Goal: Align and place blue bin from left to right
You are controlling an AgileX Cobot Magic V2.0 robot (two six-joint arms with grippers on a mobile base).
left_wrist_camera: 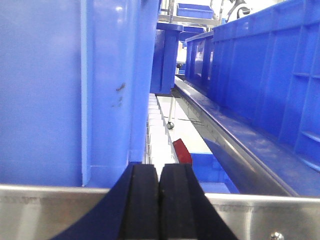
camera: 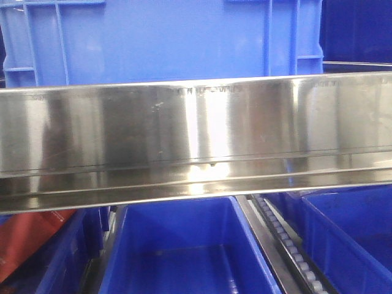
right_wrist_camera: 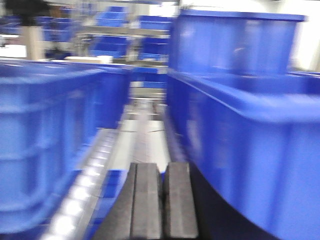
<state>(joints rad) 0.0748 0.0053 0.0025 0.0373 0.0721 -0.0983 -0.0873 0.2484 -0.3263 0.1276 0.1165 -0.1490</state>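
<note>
A large ribbed blue bin [camera: 159,43] stands on the upper level behind a steel rail, filling the top of the front view; neither gripper shows there. In the left wrist view my left gripper [left_wrist_camera: 159,171] is shut on nothing, its black pads pressed together just over the steel rail. A ribbed blue bin wall [left_wrist_camera: 60,90] rises close on its left. The right wrist view is blurred. There my right gripper [right_wrist_camera: 162,170] is shut and empty, with a blue bin wall [right_wrist_camera: 240,135] close on its right.
The wide stainless steel rail [camera: 196,135] crosses the front view. Below it sit open blue bins [camera: 184,251] and a roller track [camera: 288,245], with something red [camera: 30,239] at lower left. More blue bins [left_wrist_camera: 270,75] [right_wrist_camera: 45,140] flank both wrist views.
</note>
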